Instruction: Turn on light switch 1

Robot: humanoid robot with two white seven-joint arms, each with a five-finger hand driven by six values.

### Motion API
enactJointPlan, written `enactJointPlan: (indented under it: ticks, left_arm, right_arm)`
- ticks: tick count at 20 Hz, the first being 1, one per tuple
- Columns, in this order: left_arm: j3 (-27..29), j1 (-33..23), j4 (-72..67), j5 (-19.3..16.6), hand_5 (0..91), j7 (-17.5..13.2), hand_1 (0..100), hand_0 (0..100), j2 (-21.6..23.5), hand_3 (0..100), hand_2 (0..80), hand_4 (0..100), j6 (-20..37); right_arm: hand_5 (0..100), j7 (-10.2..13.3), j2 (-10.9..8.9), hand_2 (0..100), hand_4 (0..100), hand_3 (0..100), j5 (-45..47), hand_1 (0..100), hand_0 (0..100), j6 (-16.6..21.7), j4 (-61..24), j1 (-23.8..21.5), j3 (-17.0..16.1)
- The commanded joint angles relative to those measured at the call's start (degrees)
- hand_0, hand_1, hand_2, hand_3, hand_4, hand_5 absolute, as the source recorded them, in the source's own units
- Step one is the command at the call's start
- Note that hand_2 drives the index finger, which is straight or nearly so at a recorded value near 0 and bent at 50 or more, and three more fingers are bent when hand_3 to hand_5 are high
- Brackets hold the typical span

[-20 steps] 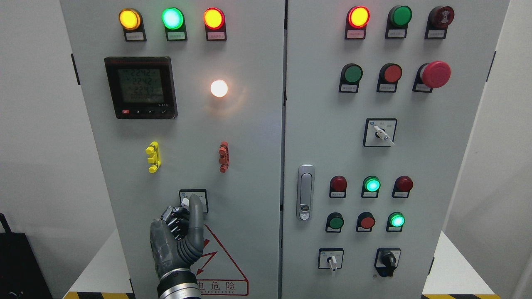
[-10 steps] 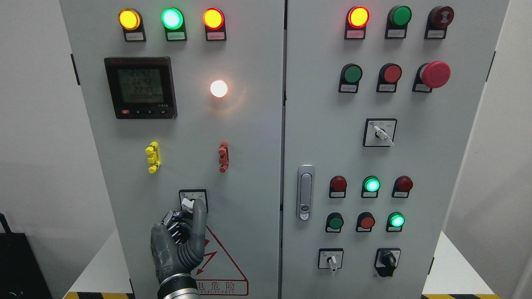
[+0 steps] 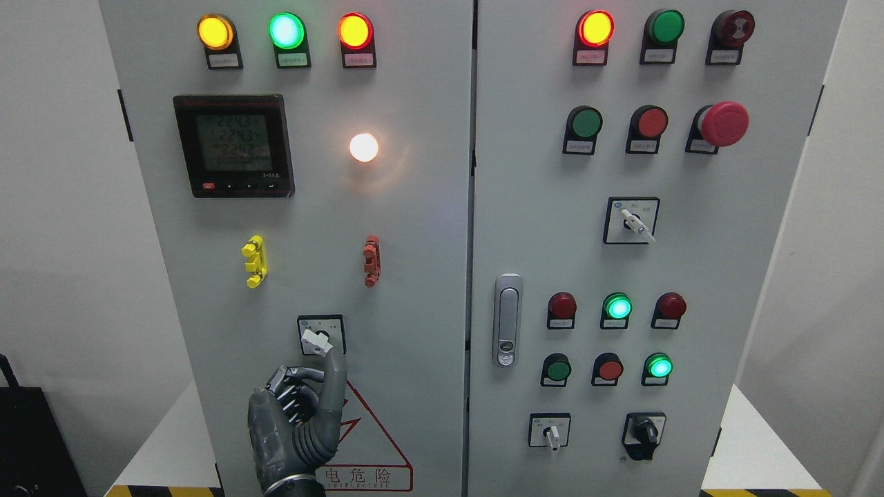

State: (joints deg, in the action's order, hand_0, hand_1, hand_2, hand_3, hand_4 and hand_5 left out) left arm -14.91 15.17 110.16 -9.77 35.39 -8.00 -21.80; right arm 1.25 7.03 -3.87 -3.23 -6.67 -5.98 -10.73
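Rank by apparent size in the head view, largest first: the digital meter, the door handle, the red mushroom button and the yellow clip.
1. Digital meter
2. Door handle
3. Red mushroom button
4. Yellow clip, close to the button in size, so the last two are unsure.

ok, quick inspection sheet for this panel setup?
Surface: grey cabinet, two doors, both shut.
Job's things: rotary switch, white knob tilted; round lamp above it glowing.
Clutter: nothing seen.
Hands: left hand just below the switch, thumb pointing up, tip at the knob, other fingers curled; right not in view.
Cables: nothing seen.
Surroundings: meter lit; warning sticker behind the hand; door latch; white walls.
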Motion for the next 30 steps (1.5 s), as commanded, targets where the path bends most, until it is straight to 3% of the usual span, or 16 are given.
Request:
enactJointPlan:
  ticks: [1,7,10,12,15,19,22,23,24,25,26,30]
  left_arm:
    - [-0.6,-7.6,2.0,-0.3,88.5,-4.9,36,1,1.3,100,64.4,100,7.4]
    - [2.4,-21.7,1.5,-0.4,88.3,-10.2,34,0,3.2,100,65.5,100,21.0]
    - [4.1,-28.2,0.0,0.0,88.1,-10.9,32,0,5.0,100,62.2,100,24.9]
    - [5.7,-32.0,-3.1,0.9,87.8,-11.0,30,0,6.6,100,59.8,100,31.4]
    - [9.5,-33.9,-12.8,2.5,86.0,-12.4,28,0,7.5,100,53.8,100,45.3]
    - [15.2,-34.6,-30.7,4.6,82.0,-15.3,26,0,7.8,92,43.0,98,51.0]
    - [15.8,-34.6,-44.1,12.6,61.3,-22.2,23,0,7.8,75,34.2,85,52.9]
    - [15.7,-34.6,-48.9,15.1,46.8,-24.4,22,0,7.8,64,28.8,76,53.0]
    - [15.7,-34.6,-53.9,17.0,41.8,-26.1,22,0,7.7,60,26.2,71,52.9]
    - [15.5,-34.5,-58.9,18.7,26.1,-27.6,21,0,7.6,47,20.7,58,52.9]
    - [15.4,-34.2,-63.7,19.7,16.1,-28.8,21,0,7.5,40,17.3,50,52.9]
    - [15.3,-32.5,-80.8,19.9,3.0,-32.2,22,3,6.9,28,8.4,37,49.4]
  right_arm:
    - [0,0.1,0.0,0,0,0,0.0,0,0,0.0,0.0,0.0,0.0]
    - [0,0.1,0.0,0,0,0,0.0,0,0,0.0,0.0,0.0,0.0]
    - [0,0.1,0.0,0,0,0,0.0,0,0,0.0,0.0,0.0,0.0]
    - [0,0.0,0.0,0,0,0,0.0,0,0,0.0,0.0,0.0,0.0]
    - [0,0.1,0.0,0,0,0,0.0,0,0,0.0,0.0,0.0,0.0]
    - [0,0.1,0.0,0,0,0,0.0,0,0,0.0,0.0,0.0,0.0]
    - [0,0.1,0.0,0,0,0,0.0,0,0,0.0,0.0,0.0,0.0]
    - [0,0.1,0.0,0,0,0,0.0,0,0,0.0,0.0,0.0,0.0]
    - [0,0.1,0.0,0,0,0,0.0,0,0,0.0,0.0,0.0,0.0]
    - [0,0.1,0.0,0,0,0,0.0,0,0,0.0,0.1,0.0,0.0]
    - [0,0.1,0.0,0,0,0,0.0,0,0,0.0,0.0,0.0,0.0]
    - [0,0.1,0.0,0,0,0,0.0,0,0,0.0,0.0,0.0,0.0]
